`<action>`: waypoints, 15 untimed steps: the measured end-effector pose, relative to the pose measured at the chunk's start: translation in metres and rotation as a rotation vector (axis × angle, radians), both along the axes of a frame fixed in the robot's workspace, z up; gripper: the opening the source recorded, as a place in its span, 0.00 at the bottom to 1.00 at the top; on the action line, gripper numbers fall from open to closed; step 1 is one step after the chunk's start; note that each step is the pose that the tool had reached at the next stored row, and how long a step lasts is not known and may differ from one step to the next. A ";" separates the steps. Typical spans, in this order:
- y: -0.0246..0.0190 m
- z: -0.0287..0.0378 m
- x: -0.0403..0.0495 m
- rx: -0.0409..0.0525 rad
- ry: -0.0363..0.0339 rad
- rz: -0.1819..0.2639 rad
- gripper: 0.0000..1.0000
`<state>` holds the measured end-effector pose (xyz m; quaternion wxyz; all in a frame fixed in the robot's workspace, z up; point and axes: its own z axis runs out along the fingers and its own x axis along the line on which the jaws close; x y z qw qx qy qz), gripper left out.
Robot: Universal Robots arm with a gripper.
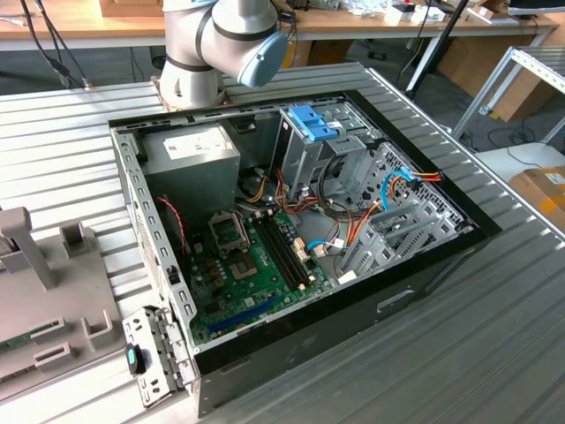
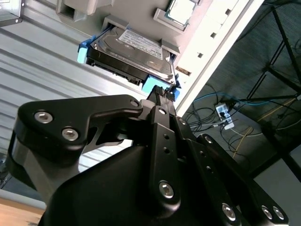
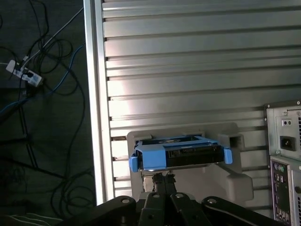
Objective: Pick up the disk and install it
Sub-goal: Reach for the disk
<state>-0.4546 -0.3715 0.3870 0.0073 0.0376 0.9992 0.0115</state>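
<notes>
Disk (image 3: 188, 157) dead ahead of my gripper (image 3: 162, 177), long axis crosswise; jaws pressed together, tips at its near edge.

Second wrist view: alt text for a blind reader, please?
A flat dark metal hard drive with white label and blue plastic rails lies in a grey holder on a ribbed table, the black gripper at its blue edge.
</notes>
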 end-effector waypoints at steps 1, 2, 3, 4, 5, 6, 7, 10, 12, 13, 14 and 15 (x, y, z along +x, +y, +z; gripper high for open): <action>0.0000 0.0000 0.0000 -0.0002 0.0002 0.000 0.11; 0.0000 0.0000 0.0000 -0.0002 0.0004 0.000 0.11; 0.0001 -0.0001 0.0000 -0.0001 0.0008 0.000 0.11; 0.0014 -0.0001 0.0000 -0.0002 0.0015 0.000 0.11; 0.0029 -0.0010 0.0000 -0.0001 0.0017 0.000 0.11; 0.0046 -0.0027 0.0000 -0.0001 0.0017 0.000 0.11; 0.0071 -0.0040 0.0000 -0.0001 0.0017 0.000 0.11; 0.0120 -0.0062 0.0000 -0.0001 0.0016 0.000 0.11; 0.0120 -0.0091 0.0000 -0.0013 0.0017 0.000 0.11; 0.0120 -0.0104 0.0000 -0.0039 0.0018 0.000 0.11; 0.0120 -0.0109 -0.0001 -0.0080 0.0018 0.000 0.11; 0.0120 -0.0109 -0.0001 -0.0082 0.0018 0.000 0.11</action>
